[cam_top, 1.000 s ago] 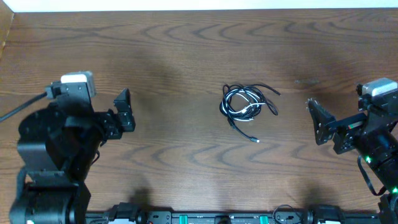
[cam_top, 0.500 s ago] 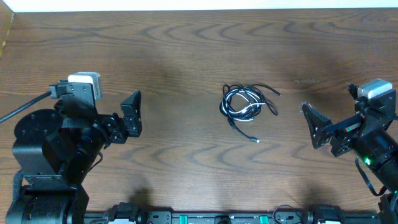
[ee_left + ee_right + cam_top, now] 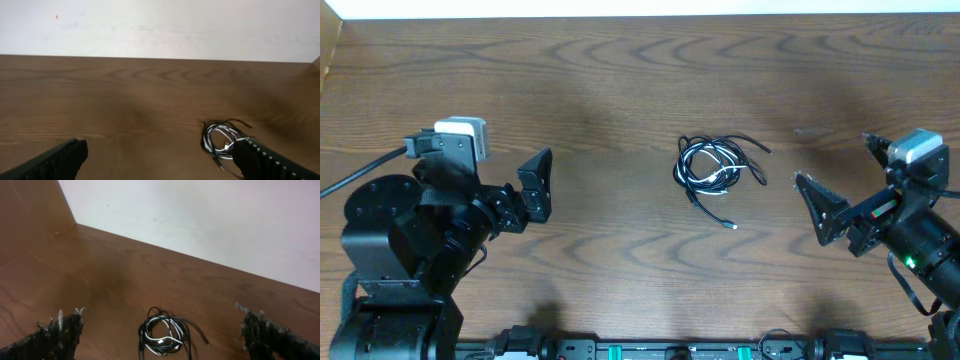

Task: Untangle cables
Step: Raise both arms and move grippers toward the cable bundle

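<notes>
The cables (image 3: 717, 166) lie as one tangled bundle of black and white cords at the table's middle, with a black plug end trailing toward the front (image 3: 729, 222). My left gripper (image 3: 537, 186) is open, well to the left of the bundle and pointing toward the back wall. My right gripper (image 3: 832, 196) is open too, a short way to the right of it. In the left wrist view the cables (image 3: 220, 141) sit ahead at the right, partly behind the right finger (image 3: 260, 159). The right wrist view has the cables (image 3: 165, 333) centred between the wide-apart fingers (image 3: 62, 332).
The wooden table (image 3: 620, 90) meets a white wall at the back. A raised wooden edge (image 3: 30, 225) stands at the far left side. The arm bases and a black rail (image 3: 650, 350) line the front edge.
Both arms have moved inward toward the cable bundle, the left one to the right and the right one to the left. Both grippers stayed open. The cables have not moved.
</notes>
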